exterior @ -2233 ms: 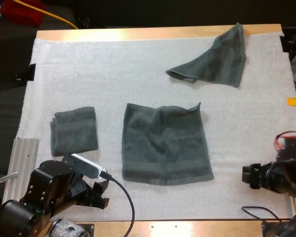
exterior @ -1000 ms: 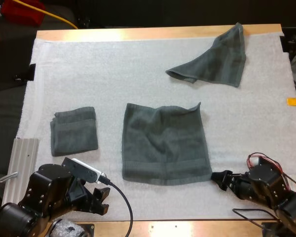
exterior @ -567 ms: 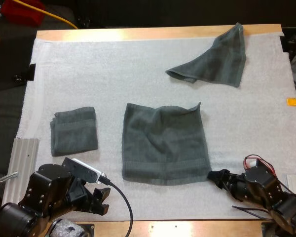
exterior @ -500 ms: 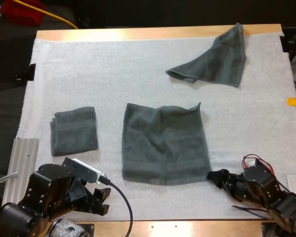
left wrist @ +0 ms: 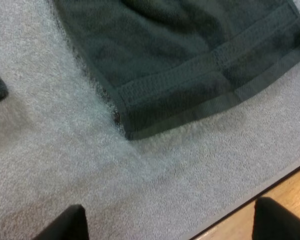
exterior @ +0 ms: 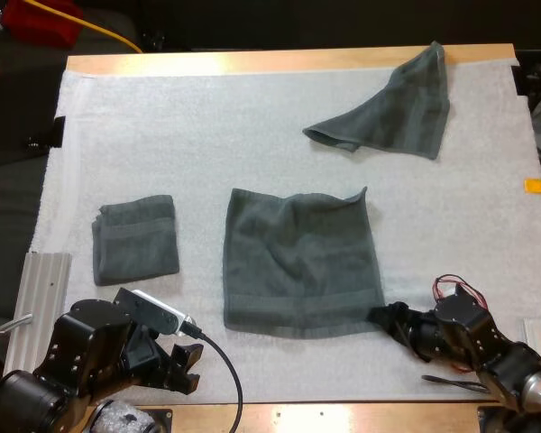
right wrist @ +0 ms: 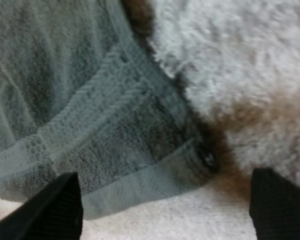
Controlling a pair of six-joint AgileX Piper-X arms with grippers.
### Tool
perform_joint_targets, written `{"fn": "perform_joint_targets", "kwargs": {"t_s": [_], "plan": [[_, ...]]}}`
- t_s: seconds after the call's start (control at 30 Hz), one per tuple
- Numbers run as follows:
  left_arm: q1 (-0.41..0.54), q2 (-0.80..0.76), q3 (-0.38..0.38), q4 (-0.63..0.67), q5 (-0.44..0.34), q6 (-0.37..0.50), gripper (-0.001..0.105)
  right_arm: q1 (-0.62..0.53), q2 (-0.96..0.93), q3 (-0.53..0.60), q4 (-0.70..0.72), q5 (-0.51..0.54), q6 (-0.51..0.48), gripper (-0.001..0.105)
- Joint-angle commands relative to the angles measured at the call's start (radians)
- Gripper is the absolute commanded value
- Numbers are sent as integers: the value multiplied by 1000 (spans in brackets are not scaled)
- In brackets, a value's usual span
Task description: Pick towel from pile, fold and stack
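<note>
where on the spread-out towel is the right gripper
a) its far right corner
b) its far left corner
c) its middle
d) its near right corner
D: in the high view the right gripper sits at the near right corner of the flat towel, and the right wrist view shows that corner lying between its open fingers.

Apparent stack (exterior: 135, 238) left of spread towel (exterior: 302, 262); pile (exterior: 392, 108) behind.

Dark grey-green flat towel (exterior: 302, 262) centre, folded towel (exterior: 135, 237) left, crumpled towel (exterior: 388, 108) far right.
</note>
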Motion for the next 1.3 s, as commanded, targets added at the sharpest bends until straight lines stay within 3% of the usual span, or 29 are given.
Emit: {"fn": "perform_joint_targets", "kwargs": {"t_s": [0.0,0.23,0.6,0.77,1.03,1.27], "plan": [[0,-3,-6,-3,5,-2,64,-5,23,3,-12,-22,2,70],[0,-3,-6,-3,5,-2,64,-5,107,3,-142,-32,57,70],[0,-3,-6,-3,5,-2,64,-5,134,3,-151,-32,67,68],[0,-3,-6,-3,5,-2,64,-5,134,3,-120,-16,67,47],[0,-3,-6,-3,5,-2,64,-5,134,3,-86,30,43,40],[0,-3,-6,-3,5,-2,64,-5,134,3,-86,69,26,7]]}}
